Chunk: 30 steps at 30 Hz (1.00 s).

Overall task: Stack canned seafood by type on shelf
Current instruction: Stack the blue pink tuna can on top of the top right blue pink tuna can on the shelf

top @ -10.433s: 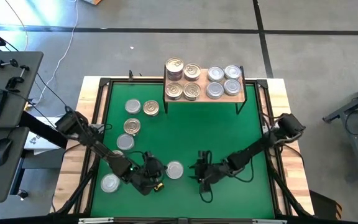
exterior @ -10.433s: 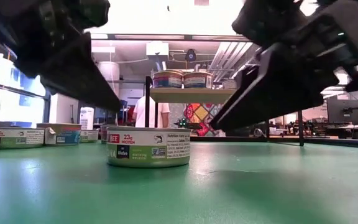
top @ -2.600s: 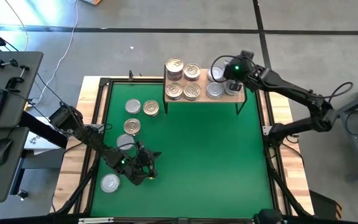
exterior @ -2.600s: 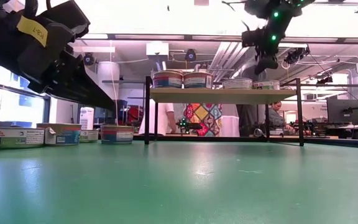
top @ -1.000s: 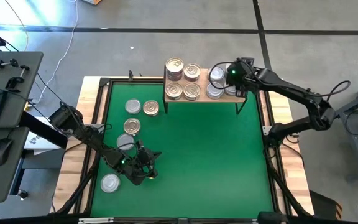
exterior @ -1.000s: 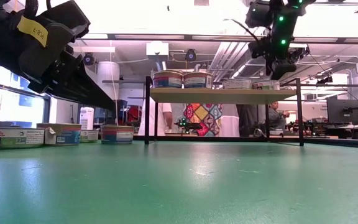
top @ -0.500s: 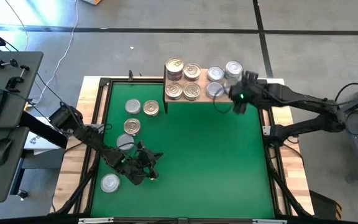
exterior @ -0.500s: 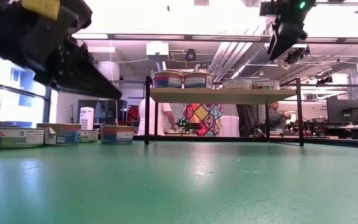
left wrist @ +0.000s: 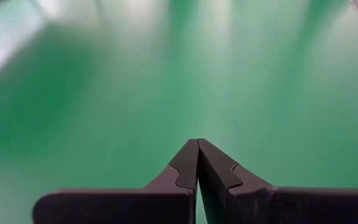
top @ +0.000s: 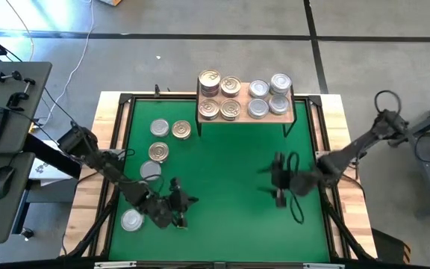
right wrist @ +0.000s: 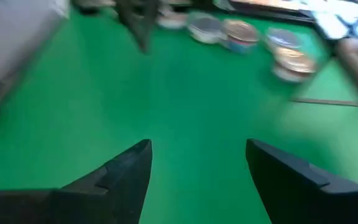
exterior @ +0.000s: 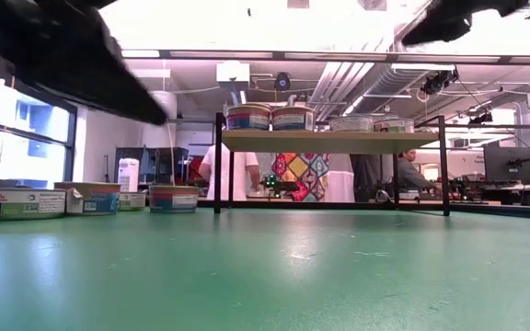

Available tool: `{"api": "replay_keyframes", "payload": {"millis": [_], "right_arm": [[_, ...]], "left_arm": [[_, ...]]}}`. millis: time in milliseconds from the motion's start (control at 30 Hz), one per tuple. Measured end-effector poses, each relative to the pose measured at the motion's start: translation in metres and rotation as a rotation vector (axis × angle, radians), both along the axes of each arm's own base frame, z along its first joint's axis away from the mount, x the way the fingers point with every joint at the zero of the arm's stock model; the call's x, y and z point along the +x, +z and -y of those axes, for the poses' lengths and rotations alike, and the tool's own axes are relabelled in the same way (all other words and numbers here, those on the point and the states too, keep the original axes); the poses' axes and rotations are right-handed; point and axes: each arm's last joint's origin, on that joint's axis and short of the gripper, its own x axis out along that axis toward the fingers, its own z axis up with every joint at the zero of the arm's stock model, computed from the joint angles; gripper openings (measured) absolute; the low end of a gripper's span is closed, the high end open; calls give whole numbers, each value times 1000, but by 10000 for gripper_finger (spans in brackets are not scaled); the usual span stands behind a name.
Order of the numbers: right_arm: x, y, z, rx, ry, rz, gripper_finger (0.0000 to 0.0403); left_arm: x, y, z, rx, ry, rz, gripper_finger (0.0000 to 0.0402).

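Five loose tins (top: 159, 152) lying flat, lids up, along the worktop's (top: 230, 172) left side, beside a shelf (top: 245, 97) holding gold-lidded stacks left, silver right. Nearest: left gripper (top: 178, 211), jaws together and empty, about two tin widths from the closest silver tin (top: 132, 220). Right gripper (top: 278, 180), jaws apart and empty, well away. Round tins, no long axis.
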Motion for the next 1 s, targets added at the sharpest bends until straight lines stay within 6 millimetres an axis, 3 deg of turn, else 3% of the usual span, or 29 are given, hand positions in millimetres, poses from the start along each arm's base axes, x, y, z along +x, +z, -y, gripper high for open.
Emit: {"api": "replay_keyframes", "payload": {"millis": [233,333,467,800,1000], "right_arm": [[-18,-76,-25,217,28,189,255],[-20,-94,-25,213,-106,278,255],[-15,-111,-27,150,-233,329,255],[-7,-127,-33,180,-202,318,255],[-6,-125,-34,167,-190,333,255]], "left_arm": [[-27,40,2,-96,192,-511,0],[-43,47,-5,-162,332,-744,0],[-67,42,-17,-149,512,-973,0],[-89,3,-36,-157,646,-1073,0],[-86,3,-34,-162,635,-1045,0]]}}
